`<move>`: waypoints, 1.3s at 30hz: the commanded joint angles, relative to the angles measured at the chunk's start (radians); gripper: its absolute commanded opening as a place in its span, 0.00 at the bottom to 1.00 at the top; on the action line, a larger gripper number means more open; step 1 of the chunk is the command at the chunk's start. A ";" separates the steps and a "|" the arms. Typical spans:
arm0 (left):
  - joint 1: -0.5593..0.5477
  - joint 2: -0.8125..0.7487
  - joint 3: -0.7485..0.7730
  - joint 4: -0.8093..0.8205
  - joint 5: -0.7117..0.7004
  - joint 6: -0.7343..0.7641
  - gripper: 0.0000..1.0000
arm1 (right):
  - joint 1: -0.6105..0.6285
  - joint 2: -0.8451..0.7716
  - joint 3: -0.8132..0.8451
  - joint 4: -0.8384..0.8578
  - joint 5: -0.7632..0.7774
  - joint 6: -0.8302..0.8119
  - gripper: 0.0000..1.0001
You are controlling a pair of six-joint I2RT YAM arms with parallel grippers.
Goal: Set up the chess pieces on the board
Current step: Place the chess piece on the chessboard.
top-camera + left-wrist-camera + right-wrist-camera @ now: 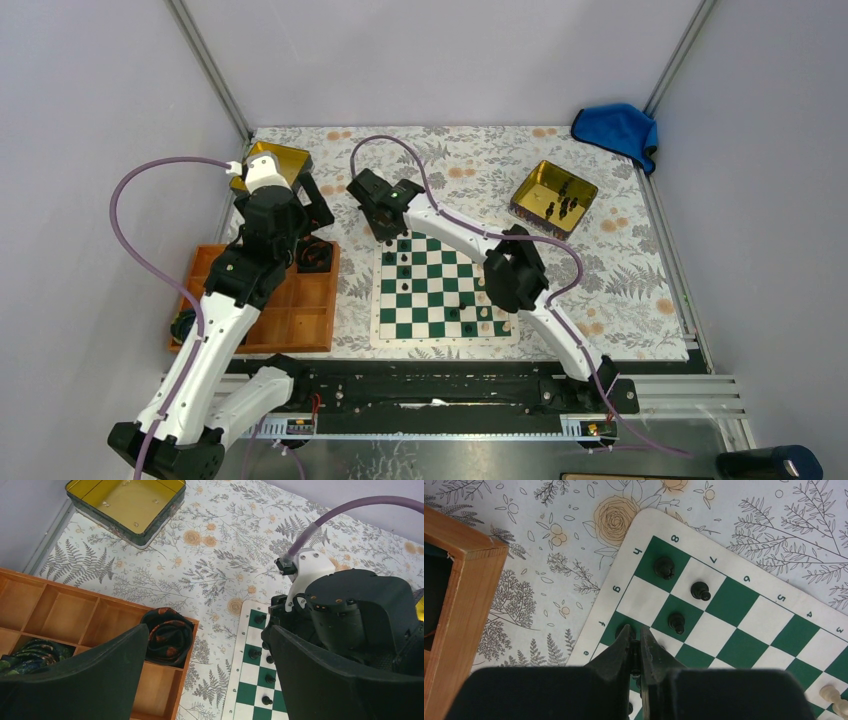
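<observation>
The green-and-white board (440, 300) lies mid-table. Several black chess pieces (664, 567) stand along its far left edge, in the 8 and 7 ranks, and they show from the other wrist as black chess pieces (255, 653). My right gripper (634, 632) is shut on a black chess piece (635, 652), low over the green f8 square; I cannot tell whether the piece touches the board. From above, the right gripper (388, 238) sits at that corner. My left gripper (210, 680) hangs wide open and empty between the tray and the board's left edge (247, 680).
The orange compartmented tray (300, 310) left of the board holds a rolled dark cloth (167, 636). One gold tin (553, 197) at the back right holds more black pieces; another gold tin (127, 502) stands at the back left. Cream pieces (831, 695) stand on the board. A blue cloth (615, 128) lies far right.
</observation>
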 commanded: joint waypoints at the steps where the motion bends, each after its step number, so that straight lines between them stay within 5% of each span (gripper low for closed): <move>1: 0.007 -0.014 -0.011 0.022 -0.025 0.018 0.99 | 0.007 0.028 0.068 0.006 -0.013 -0.017 0.00; 39: -0.003 -0.009 -0.032 0.023 -0.046 0.055 0.99 | -0.002 0.043 -0.047 0.185 0.012 -0.135 0.00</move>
